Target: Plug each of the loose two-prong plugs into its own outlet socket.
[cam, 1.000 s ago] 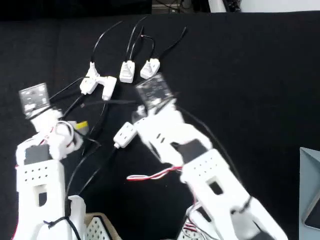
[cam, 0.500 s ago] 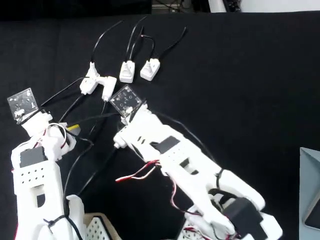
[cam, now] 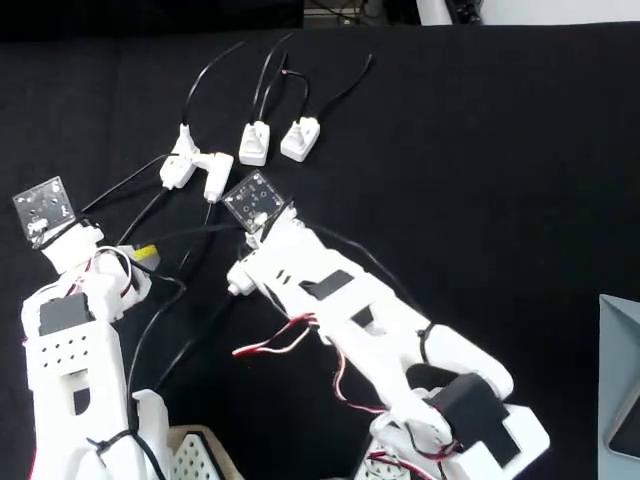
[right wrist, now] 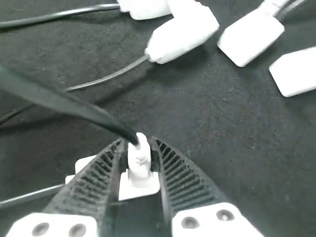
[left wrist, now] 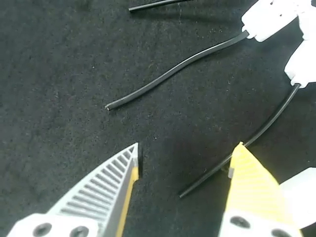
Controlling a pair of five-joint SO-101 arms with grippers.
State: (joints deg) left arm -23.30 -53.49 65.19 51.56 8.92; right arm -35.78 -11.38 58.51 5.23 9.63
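Observation:
My right gripper (right wrist: 137,143) is shut on a white two-prong plug (right wrist: 138,165) with a black cord; in the high view this plug (cam: 240,276) lies low on the black table at mid-left. Beyond it lie a joined white plug and socket pair (cam: 196,166) and two more white socket pieces (cam: 255,142) (cam: 300,138); in the right wrist view these white pieces (right wrist: 182,32) (right wrist: 252,37) sit ahead of the fingers. My left gripper (left wrist: 187,148) hangs open over bare cloth and a black cord (left wrist: 173,74), left of the held plug.
Black cords (cam: 205,75) run from the white pieces toward the table's far edge, and others cross between the two arms. A grey-blue box (cam: 620,380) stands at the right edge. A white perforated part (cam: 195,455) sits at the near edge.
The right arm swung left and down with the white plug already held in its shut gripper. The left arm's wrist shifted slightly left. Little has moved in the last half second.

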